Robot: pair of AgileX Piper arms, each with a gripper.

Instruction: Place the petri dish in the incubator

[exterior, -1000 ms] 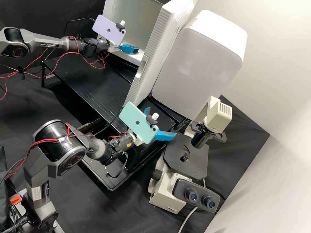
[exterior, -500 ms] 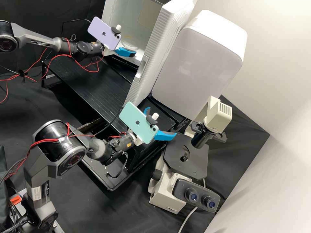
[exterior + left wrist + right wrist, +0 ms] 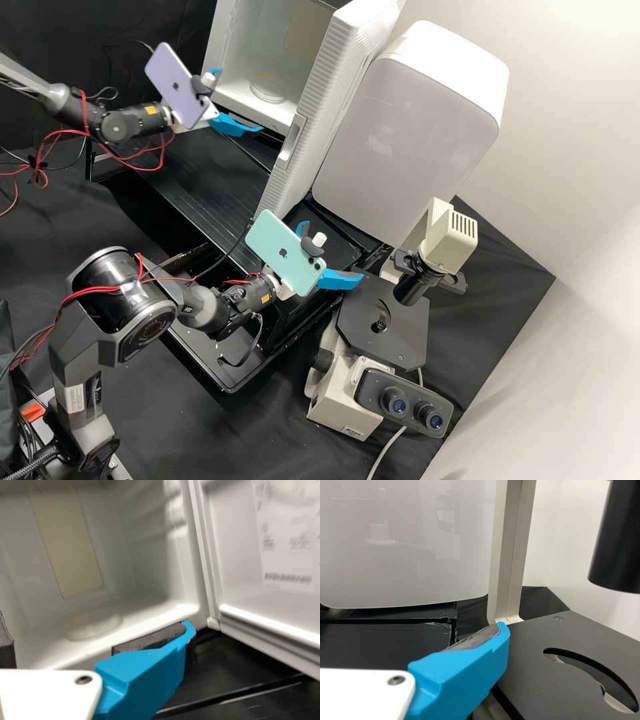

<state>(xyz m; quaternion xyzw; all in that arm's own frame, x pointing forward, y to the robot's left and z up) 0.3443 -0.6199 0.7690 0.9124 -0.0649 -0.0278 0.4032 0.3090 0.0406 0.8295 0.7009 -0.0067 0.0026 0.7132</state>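
Compound microscope (image 3: pixel 347 393), off-white body, standing on the counter at the near right. Black stage (image 3: pixel 390 333) with a rounded opening, seen close in the right wrist view (image 3: pixel 555 680). Dark cylindrical condenser (image 3: pixel 408 288) hanging above the stage. Beige vented lamp housing (image 3: pixel 453 232) above that. Paired eyepieces (image 3: pixel 413 410), blue-tinted lenses. Grey cable (image 3: pixel 392 445) trailing from the base. Black cloth (image 3: pixel 220 433) covering the counter. Long black ribbed platform (image 3: pixel 190 177) raised above the cloth on a legged frame. White wall (image 3: pixel 573 133) behind.
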